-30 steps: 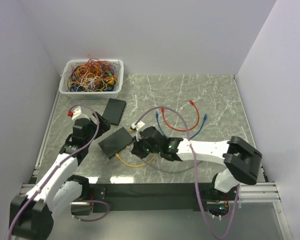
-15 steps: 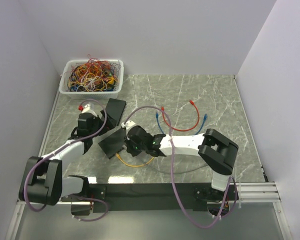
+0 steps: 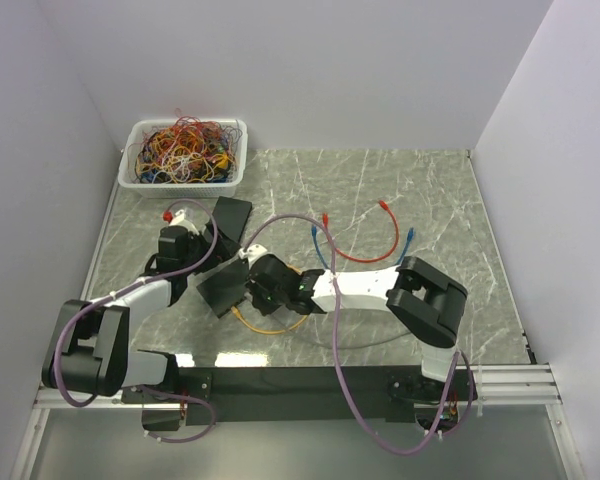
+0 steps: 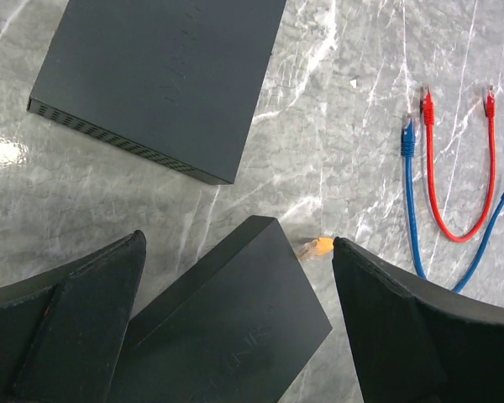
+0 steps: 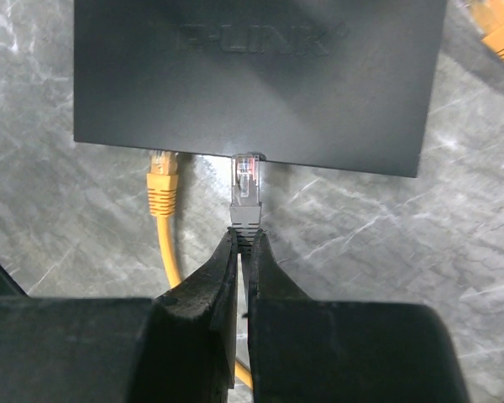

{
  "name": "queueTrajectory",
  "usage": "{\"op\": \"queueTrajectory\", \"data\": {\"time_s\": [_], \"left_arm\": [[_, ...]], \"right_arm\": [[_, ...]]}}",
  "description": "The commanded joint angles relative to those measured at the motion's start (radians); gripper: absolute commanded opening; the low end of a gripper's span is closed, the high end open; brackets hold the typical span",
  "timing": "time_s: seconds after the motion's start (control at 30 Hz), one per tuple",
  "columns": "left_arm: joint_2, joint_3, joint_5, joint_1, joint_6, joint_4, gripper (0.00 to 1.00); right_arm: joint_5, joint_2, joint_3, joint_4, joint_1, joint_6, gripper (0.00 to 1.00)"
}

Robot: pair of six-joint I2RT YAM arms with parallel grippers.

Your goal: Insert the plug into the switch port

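Note:
The black switch (image 5: 260,75) lies flat on the marble table, its port side facing my right gripper (image 5: 245,237). That gripper is shut on the ribbed boot of a grey plug (image 5: 247,191). The plug's clear tip meets the switch's port edge, just right of a yellow plug (image 5: 162,180) that sits at the neighbouring port. How deep the grey plug sits is not visible. My left gripper (image 4: 237,252) is open, its fingers (image 4: 67,327) straddling the far end of the switch (image 4: 227,327) without touching it. In the top view both grippers flank the switch (image 3: 220,288).
A second black box (image 4: 160,75) lies just beyond the switch. Red cable (image 3: 365,245) and blue cable (image 3: 408,243) lie loose at centre right. A yellow cable (image 3: 270,326) loops near the front. A white bin of tangled cables (image 3: 183,152) stands at the back left.
My right arm has come down and slightly left, bringing the grey plug to the switch's edge. My left gripper has moved in from the left and now spans the switch's far end.

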Motion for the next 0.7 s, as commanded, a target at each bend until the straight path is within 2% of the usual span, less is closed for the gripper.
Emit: {"op": "queueTrajectory", "data": {"time_s": [0.0,0.23,0.67], "left_arm": [[0.019,-0.015,0.027,0.002,-0.020,0.059,0.99],[0.028,-0.010,0.019,0.000,-0.024,0.059,0.99],[0.076,-0.020,0.021,-0.015,-0.037,0.087,0.99]], "right_arm": [[0.015,-0.007,0.014,-0.016,0.019,0.008,0.00],[0.046,-0.051,-0.023,-0.029,0.046,0.022,0.00],[0.126,0.016,0.032,-0.042,0.045,0.002,0.00]]}}
